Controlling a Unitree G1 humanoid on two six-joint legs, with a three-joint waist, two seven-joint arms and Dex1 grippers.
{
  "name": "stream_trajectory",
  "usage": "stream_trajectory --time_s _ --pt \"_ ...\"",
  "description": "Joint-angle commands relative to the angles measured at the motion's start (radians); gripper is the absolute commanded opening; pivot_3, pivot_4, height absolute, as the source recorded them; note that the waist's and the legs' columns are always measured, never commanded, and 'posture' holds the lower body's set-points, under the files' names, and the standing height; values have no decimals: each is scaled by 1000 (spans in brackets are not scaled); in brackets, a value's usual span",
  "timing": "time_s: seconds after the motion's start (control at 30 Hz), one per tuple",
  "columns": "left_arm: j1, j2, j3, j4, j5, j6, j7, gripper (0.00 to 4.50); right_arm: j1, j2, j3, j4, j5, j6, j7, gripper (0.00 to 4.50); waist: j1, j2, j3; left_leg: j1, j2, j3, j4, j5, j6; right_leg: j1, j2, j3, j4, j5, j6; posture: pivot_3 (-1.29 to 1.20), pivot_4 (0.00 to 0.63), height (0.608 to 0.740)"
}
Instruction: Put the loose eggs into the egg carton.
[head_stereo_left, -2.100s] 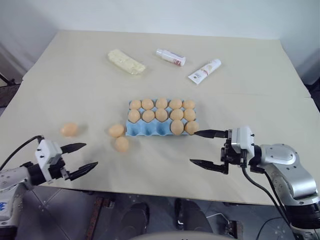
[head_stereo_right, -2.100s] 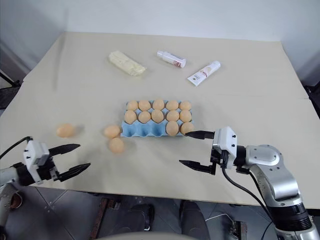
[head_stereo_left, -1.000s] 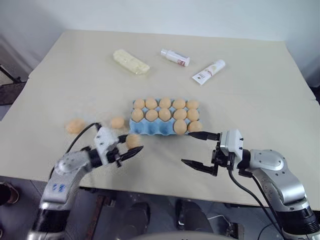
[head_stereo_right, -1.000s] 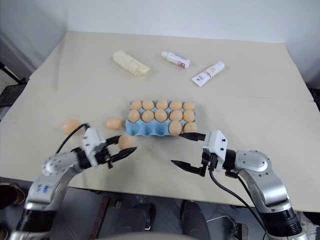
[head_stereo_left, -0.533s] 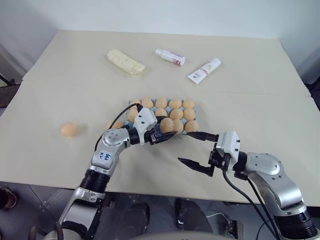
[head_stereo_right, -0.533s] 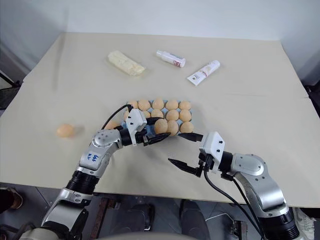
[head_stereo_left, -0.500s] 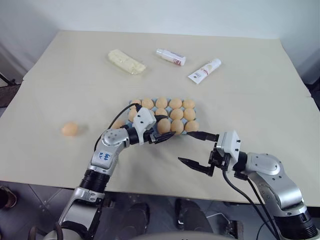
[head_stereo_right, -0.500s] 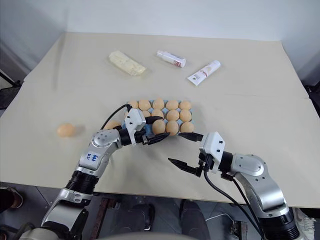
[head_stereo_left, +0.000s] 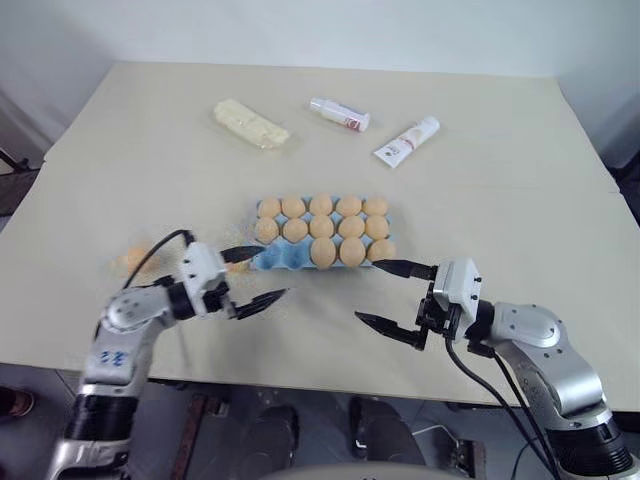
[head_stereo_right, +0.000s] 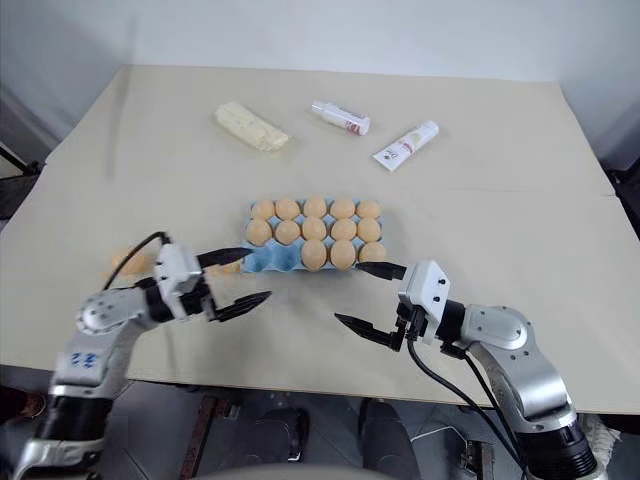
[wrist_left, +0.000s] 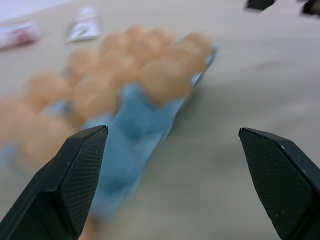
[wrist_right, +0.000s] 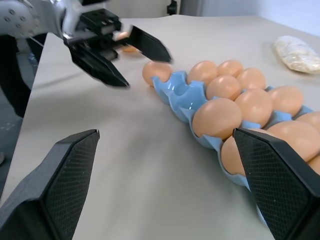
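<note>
Carton (head_stereo_left: 290, 258) sits mid-table (head_stereo_left: 500, 180), well in from every edge, w/ bare tabletop on all sides. Back two rows full; front row has eggs in the three cups toward the robot's right, two cups toward its left empty.

L gripper (head_stereo_left: 254, 277) hangs just off the carton's front-left corner, fingers spread wide, nothing between them. Upper fingertip reaches to the carton's left end; lower one hangs over bare table. R gripper (head_stereo_left: 391, 293) is off the front-right corner, also fully spread and empty, upper tip close by the last egg in the front row, not clearly touching.

Loose eggs: one (head_stereo_right: 232, 266) lies against the carton's left end, partly behind the L upper finger; right wrist view shows it (wrist_right: 156, 72) right beside the carton. Another (head_stereo_left: 130, 262) lies further left, near the table's left edge, partly covered by the L arm's cable — blurred, so probably one egg but hard to say.

Far side: pale wrapped block (head_stereo_left: 251, 123), small bottle (head_stereo_left: 339, 114), tube (head_stereo_left: 407, 141), all well apart from the carton. Front strip of table between the two grippers is open. Left wrist view is smeared; carton (wrist_left: 135, 125) readable, eggs just orange blobs.
</note>
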Motion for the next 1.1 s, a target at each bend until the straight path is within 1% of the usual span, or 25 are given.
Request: stream_trajectory --time_s 0.03,0.13,0.23,0.3,0.37,0.5,0.6,0.77,0.93,1.03,1.1 --pt "66 36 136 18 -36 -38 13 4469 -25 13 -18 5 17 -47 24 4500 1 0 0 0 0 0 0 0 0 0 0 0 0 0 0 0 150 740" --pt "118 47 203 57 -23 -67 40 4469 -40 24 -11 17 16 -55 32 4500 1 0 0 0 0 0 -1 0 0 0 0 0 0 0 0 0 150 740" --pt "180 23 267 75 -31 -82 88 4469 -51 25 -6 29 19 -51 44 4500 3 0 0 0 0 0 -1 -1 1 0 -1 -1 -2 0 0 0 150 740" --pt "214 7 275 60 -52 -64 95 4469 -57 24 -7 41 19 -56 55 4500 3 0 0 0 0 0 -1 -1 1 0 -1 -1 -2 0 0 0 150 740" --pt "216 -8 260 37 -65 -41 109 4469 -62 24 -10 52 19 -61 64 4500 4 0 0 -1 0 0 -1 -1 1 1 -1 -1 -3 0 0 0 150 740" --pt "142 -35 188 43 -38 -15 143 4469 -75 31 -12 69 16 -75 72 4500 7 0 0 -1 0 -1 0 -1 1 1 -1 -2 -3 0 0 0 150 740" --pt "63 -48 122 82 -7 0 156 4469 -75 38 -15 77 11 -93 74 4500 4 0 0 0 0 -1 0 -1 1 1 -1 -2 -2 0 -1 0 150 740" --pt "-81 -63 41 220 60 -6 181 4469 -49 55 -6 119 -25 -160 70 4500 -2 0 0 0 0 0 -1 0 0 0 0 -2 0 1 -1 0 150 740" --pt "-167 -77 17 333 76 -5 186 4469 -42 76 -15 187 -65 -219 39 4500 -5 0 0 0 0 0 0 0 -1 -1 0 -1 0 1 -1 0 150 740" --pt "-189 -85 -15 370 89 -12 163 3883 -18 91 -2 185 -75 -231 26 4500 -4 0 0 0 0 0 0 1 -2 -1 0 -1 1 1 -1 0 150 740" --pt "-199 -91 -22 388 88 -12 155 3267 -4 102 6 183 -82 -238 19 4500 -3 0 0 0 0 0 0 1 -3 -1 0 -1 1 1 -1 0 150 740"
